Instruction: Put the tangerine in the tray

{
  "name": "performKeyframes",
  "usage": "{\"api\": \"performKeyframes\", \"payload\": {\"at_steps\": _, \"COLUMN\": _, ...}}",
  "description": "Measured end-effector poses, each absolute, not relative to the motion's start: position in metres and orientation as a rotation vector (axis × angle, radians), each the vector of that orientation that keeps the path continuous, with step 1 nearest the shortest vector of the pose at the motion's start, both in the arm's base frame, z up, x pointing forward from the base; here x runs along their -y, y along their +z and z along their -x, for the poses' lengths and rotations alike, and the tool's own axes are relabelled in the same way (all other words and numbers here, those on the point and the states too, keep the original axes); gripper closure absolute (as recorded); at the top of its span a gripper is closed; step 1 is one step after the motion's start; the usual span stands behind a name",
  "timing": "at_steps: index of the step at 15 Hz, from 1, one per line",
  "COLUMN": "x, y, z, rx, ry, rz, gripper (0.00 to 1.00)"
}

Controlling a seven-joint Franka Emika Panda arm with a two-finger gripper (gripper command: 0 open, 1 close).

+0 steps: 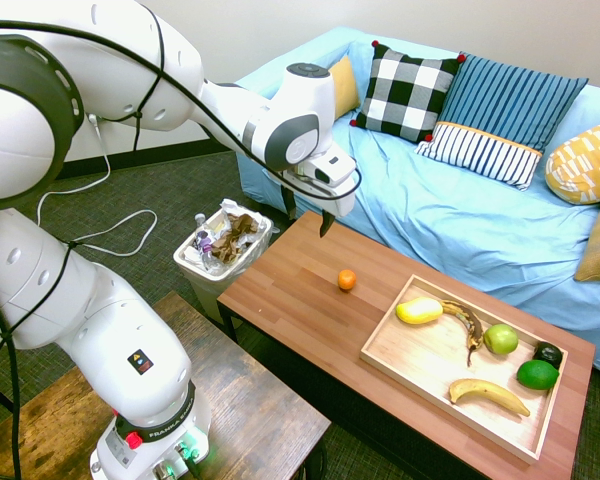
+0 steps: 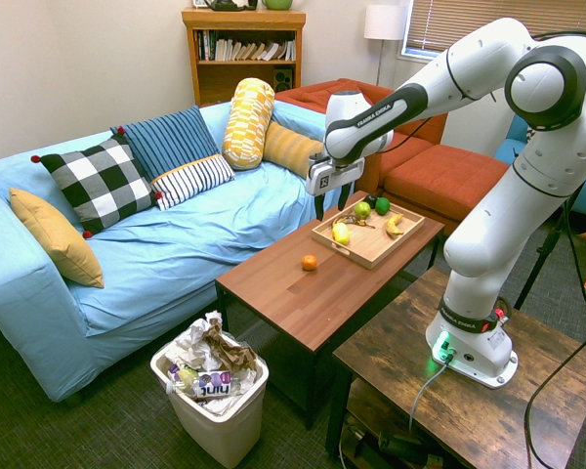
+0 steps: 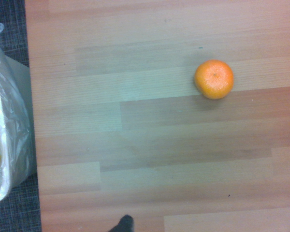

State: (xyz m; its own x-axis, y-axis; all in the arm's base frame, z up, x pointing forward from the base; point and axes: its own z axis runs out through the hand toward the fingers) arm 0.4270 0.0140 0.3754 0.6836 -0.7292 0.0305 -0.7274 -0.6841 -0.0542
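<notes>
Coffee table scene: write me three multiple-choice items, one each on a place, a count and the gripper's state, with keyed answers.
1. Where is the tangerine?
A in the tray
B on the table beside the tray
C in the bin

2. How many bananas in the tray are plain yellow and long, unbrowned?
A one
B three
C four

3. How is the gripper?
A shut on the tangerine
B shut and empty
C open and empty

1 B: the tangerine sits on bare wood outside the tray.
2 A: only one such banana shows.
3 C: the gripper has its fingers apart, nothing between them.
</notes>
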Motion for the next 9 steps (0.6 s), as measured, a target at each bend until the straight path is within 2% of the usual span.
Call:
{"api": "performKeyframes", "payload": {"at_steps": 4, "x": -0.014, "y": 0.365, "z": -0.434, "rx": -1.236, "ry": -0.087, "rz": 2.84, "gripper": 0.0}}
{"api": "performKeyframes", "payload": {"at_steps": 9, "x": -0.004, "y": 0.306, "z": -0.467, "rx": -1.357, "ry": -0.061, "rz": 2.829, "gripper": 0.0}}
